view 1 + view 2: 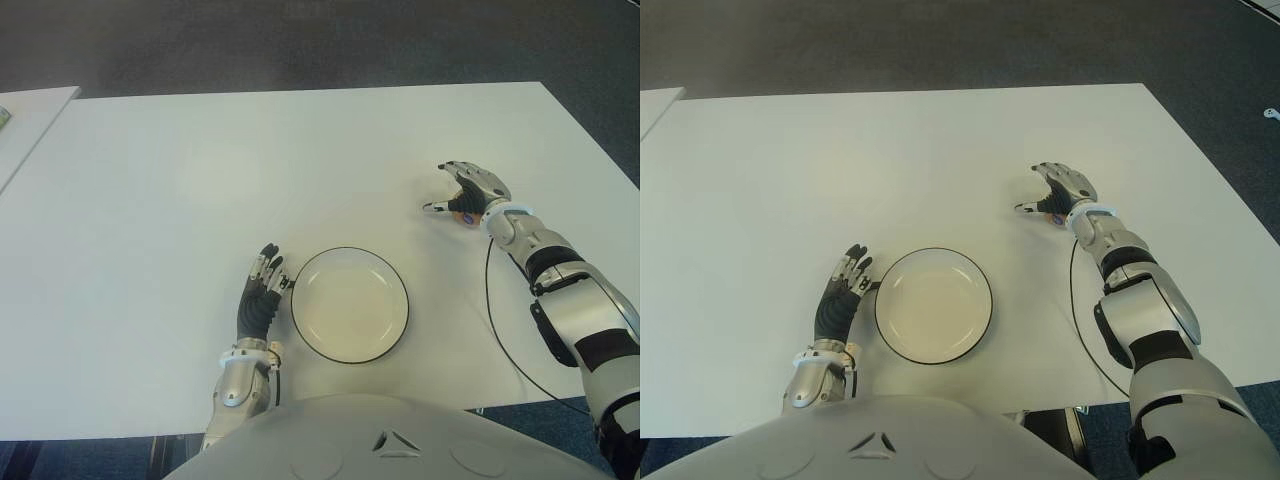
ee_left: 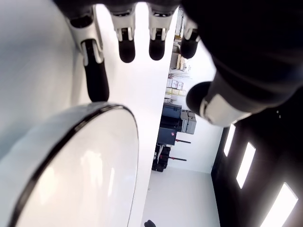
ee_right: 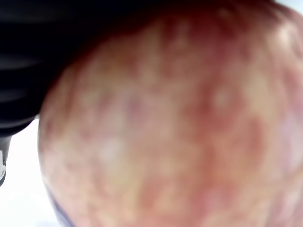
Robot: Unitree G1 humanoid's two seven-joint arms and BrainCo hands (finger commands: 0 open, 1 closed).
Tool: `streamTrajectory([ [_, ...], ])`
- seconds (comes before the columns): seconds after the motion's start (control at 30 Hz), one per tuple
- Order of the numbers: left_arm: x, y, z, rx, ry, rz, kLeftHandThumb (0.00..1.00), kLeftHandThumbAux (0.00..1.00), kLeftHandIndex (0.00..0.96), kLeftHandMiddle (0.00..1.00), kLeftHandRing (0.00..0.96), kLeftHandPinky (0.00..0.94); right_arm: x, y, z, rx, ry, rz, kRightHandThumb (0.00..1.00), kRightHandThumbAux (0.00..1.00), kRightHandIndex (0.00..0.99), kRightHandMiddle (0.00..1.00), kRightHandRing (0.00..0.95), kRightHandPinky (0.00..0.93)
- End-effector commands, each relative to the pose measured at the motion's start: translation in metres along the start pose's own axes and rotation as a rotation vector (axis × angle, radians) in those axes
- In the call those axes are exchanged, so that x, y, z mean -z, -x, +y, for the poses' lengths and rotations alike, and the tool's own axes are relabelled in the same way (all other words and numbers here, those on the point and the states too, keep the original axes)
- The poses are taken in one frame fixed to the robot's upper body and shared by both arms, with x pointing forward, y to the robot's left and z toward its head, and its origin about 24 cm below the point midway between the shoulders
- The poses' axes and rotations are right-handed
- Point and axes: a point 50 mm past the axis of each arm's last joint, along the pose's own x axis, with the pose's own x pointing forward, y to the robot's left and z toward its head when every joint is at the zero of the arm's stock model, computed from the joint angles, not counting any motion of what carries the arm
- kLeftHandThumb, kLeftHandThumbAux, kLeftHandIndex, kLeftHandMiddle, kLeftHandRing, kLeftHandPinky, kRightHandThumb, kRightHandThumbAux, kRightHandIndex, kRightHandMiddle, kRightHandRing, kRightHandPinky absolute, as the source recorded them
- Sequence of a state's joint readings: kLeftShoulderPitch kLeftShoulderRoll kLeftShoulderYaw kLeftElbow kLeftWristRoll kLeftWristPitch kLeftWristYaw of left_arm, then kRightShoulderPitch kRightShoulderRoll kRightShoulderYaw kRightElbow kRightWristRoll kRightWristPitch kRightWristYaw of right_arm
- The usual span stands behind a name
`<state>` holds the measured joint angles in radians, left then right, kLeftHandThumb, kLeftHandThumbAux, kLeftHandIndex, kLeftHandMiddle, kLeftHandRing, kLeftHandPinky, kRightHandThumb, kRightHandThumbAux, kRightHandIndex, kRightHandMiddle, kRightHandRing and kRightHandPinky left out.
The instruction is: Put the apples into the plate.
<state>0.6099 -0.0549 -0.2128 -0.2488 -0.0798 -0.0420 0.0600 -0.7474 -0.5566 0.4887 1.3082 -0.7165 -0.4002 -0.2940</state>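
A red-yellow apple point(image 1: 463, 214) lies on the white table point(image 1: 200, 180) to the right of and beyond the plate. It fills the right wrist view point(image 3: 180, 123). My right hand point(image 1: 455, 195) is cupped over it, fingers spread open and thumb out to the left. The white plate point(image 1: 350, 304) with a black rim stands empty near the table's front edge. My left hand point(image 1: 262, 290) hovers just left of the plate, fingers point(image 2: 97, 75) straight and holding nothing. No other apple shows.
A thin black cable point(image 1: 497, 325) runs along the table from my right wrist toward the front edge. A second white table point(image 1: 25, 120) stands at the far left. Dark floor lies beyond the far edge.
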Motion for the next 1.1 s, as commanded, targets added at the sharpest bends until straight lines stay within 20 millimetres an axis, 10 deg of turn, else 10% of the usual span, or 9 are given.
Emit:
streamTrajectory([
  [0.03,0.0136,0.0056,0.0042,-0.008,-0.003,0.075,0.205,0.629,0.004,0.055,0.077,0.111,0.0181,0.015,0.0256,-0.102,0.023,0.094,0.315,0.438,0.0,0.0,0.0,0.045],
  [1.1,0.0115,0.0071,0.0061,-0.016,-0.003,0.068,0.206,0.617,0.006,0.06,0.089,0.128,0.0231,0.0155,0.0201,-0.09,0.044,0.104,0.321,0.419,0.0,0.0,0.0,0.052],
])
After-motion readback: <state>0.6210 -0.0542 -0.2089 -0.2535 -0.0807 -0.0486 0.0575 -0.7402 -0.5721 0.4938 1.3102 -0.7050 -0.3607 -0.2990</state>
